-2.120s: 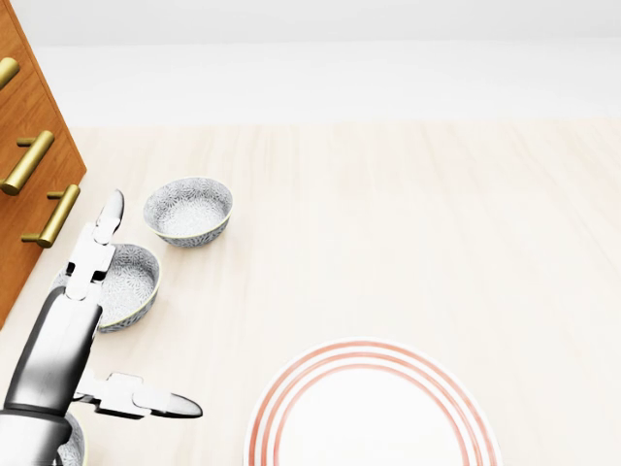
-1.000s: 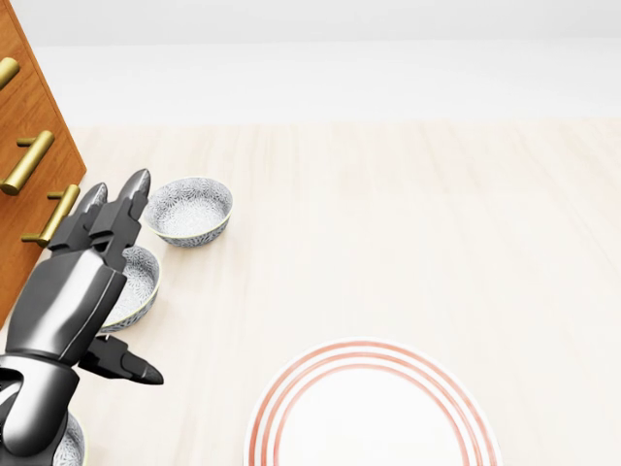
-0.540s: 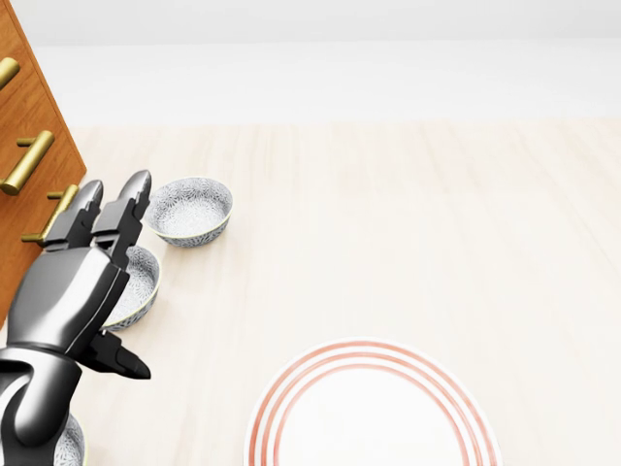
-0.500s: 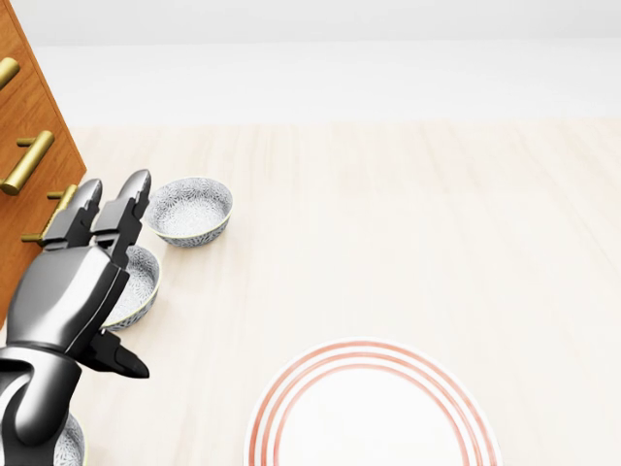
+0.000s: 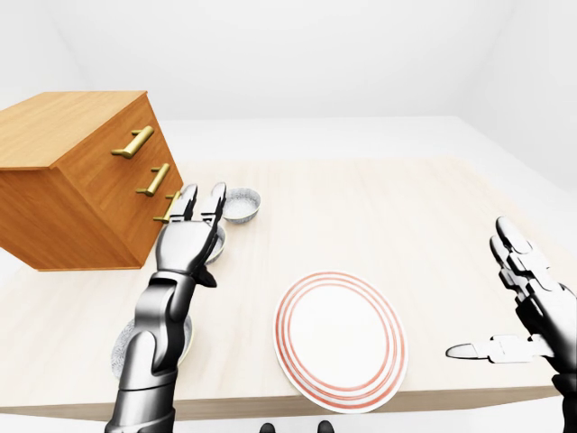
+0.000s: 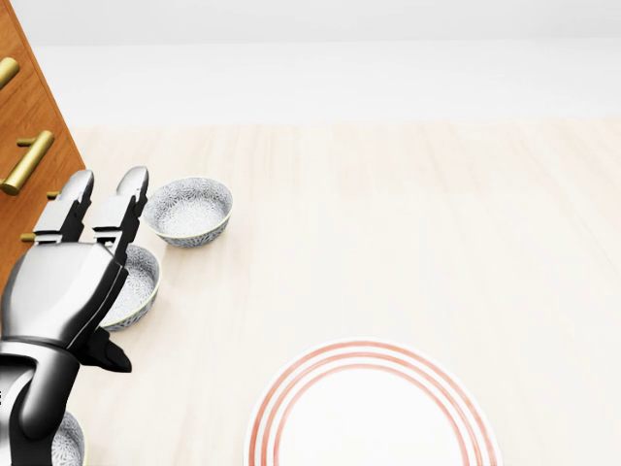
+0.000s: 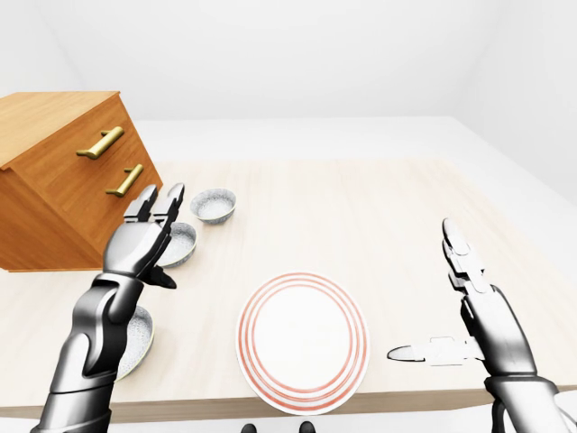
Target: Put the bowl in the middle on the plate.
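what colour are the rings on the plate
Salmon-red: three thin concentric rings around the rim of the white plate, clearest in the head view.

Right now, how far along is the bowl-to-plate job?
Done: nothing. The plate is bare and the middle bowl sits on the table. In hand: the open left hand hovers over that bowl, no grip. Left: grasp, lift, set it on the plate.

My L hand [image 7: 137,244] hovers palm down, arm bent at elbow, fingers [image 7: 160,203] straight & side by side, thumb out to the right. R hand [image 7: 491,327] seen edge-on, fingers up, thumb pointing left.
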Controlling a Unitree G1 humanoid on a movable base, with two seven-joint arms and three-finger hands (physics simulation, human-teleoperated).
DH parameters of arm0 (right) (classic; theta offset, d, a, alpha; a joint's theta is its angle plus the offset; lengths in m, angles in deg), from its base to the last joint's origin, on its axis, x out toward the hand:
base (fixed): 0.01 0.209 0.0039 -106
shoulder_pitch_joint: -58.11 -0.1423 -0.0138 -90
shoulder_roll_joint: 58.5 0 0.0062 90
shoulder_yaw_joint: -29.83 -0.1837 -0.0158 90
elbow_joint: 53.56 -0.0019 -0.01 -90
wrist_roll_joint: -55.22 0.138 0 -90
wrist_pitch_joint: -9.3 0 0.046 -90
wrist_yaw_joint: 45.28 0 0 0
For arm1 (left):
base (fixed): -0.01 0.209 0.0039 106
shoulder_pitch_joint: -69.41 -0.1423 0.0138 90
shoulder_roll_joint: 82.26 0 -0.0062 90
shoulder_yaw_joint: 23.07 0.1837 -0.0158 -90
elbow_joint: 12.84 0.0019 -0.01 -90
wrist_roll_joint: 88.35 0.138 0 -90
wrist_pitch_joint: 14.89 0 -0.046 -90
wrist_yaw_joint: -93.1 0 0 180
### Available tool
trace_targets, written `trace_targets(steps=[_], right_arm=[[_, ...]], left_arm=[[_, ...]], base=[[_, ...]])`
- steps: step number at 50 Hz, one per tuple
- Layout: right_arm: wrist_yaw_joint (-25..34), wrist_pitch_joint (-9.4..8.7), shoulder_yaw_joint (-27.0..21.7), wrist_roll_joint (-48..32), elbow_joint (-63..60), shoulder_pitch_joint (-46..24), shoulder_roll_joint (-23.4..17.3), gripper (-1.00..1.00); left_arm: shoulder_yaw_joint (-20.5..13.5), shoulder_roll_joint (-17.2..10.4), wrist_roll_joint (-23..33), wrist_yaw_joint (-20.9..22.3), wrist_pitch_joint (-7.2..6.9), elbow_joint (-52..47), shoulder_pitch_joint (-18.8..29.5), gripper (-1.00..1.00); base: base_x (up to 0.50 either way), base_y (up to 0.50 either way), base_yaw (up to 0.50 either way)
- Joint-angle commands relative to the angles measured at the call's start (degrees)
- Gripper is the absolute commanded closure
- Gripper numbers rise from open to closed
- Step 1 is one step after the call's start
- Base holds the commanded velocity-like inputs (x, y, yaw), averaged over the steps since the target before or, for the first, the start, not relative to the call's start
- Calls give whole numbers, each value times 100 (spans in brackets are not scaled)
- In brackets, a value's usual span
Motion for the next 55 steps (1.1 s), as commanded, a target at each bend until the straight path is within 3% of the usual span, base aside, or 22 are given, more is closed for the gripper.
trace_targets(steps=[1,12,37,55], right_arm=[[0,0,5,-6,4,-1,0,-100],[0,0,-9,-8,-56,4,7,-100],[0,0,-13,-7,-39,14,19,-100],[0,0,-24,-10,-78,-1,22,-100]], left_arm=[[34,-39,371,-43,0,32,-27,-100],[28,-9,320,159,0,112,-52,-100],[20,5,313,72,0,194,-155,-100],[63,-101,393,-251,0,787,58,-100]], base=[[0,0,0],[0,0,0],[0,0,0],[0,0,0]])
